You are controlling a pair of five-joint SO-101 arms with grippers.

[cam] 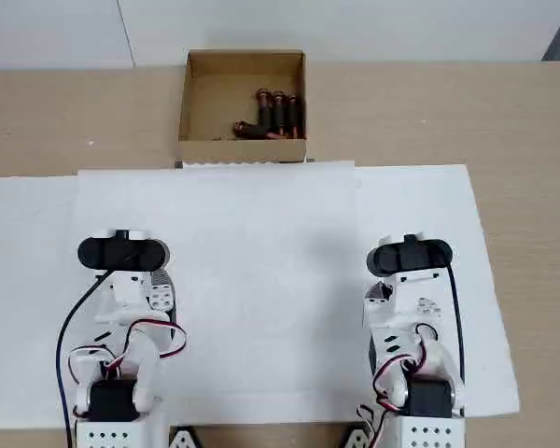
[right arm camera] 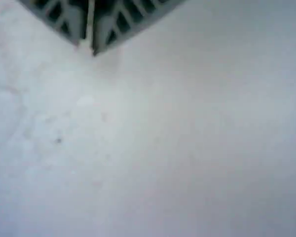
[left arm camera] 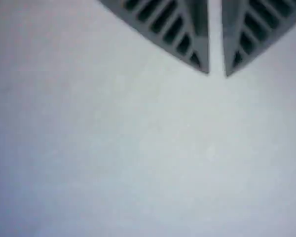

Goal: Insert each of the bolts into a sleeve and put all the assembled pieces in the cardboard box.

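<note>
Sitting over the white paper [cam: 261, 280] with both my arms. My left gripper [left arm camera: 217, 74] has its fingers together, just a sliver between them, and my right gripper [right arm camera: 86, 48] is pinched together too, nothing in either. The assembled pieces [cam: 273, 117] lie in the cardboard box [cam: 198, 93], right side, at the paper's far edge.

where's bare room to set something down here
The white paper is bare between one arm and the other arm, and from them up to the cardboard box. In the box, the left half is free; the assembled pieces crowd its right side.
</note>
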